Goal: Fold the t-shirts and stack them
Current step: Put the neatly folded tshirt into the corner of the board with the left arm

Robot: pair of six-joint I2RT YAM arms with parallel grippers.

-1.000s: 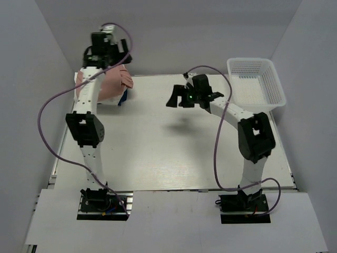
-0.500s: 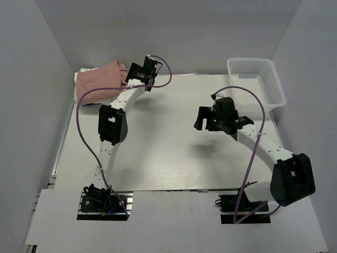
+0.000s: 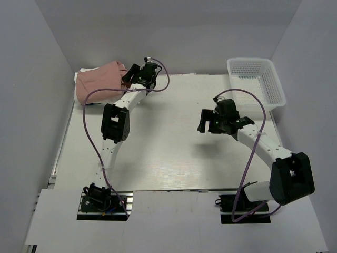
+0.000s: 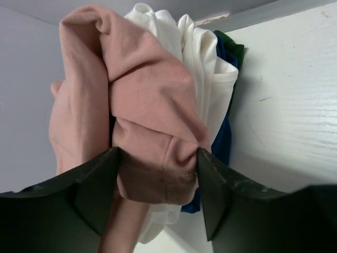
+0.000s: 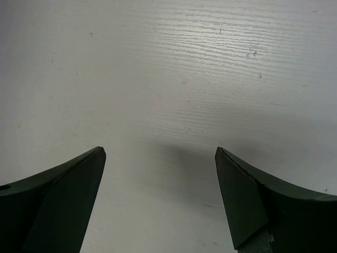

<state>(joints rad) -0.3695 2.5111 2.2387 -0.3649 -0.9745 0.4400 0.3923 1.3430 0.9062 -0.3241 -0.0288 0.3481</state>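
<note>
the shirts lie in a crumpled heap in the far left corner of the table (image 5: 158, 63), against the wall. the pink shirt (image 4: 152, 100) is on top and nearest the left gripper (image 4: 158, 182), the white shirts (image 4: 202, 58) are bunched just behind it, and a blue cloth (image 4: 224, 142) shows underneath. nothing is folded yet. the left gripper pinches a thick bunched fold of the pink shirt, the cloth filling the gap and touching both fingers. how firm the hold is cannot be told. the right gripper (image 5: 159, 153) hangs over bare table near the middle, spread wide with nothing between its fingers, well apart from the heap and from the basket (image 3: 274, 79) at the far right. the shirts look light, limp and easily creased. a pinch on a thick fold will likely hold, but it may carry only the pink shirt or drag a white one along, since the layers are tangled together. the cotton should not slip much. it will hang and twist when lifted, so spreading it flat would probably need a second hold, best at a hem or shoulder seam, neither of which can be picked out in the heap. the print on the pink shirt is not in view.
</note>
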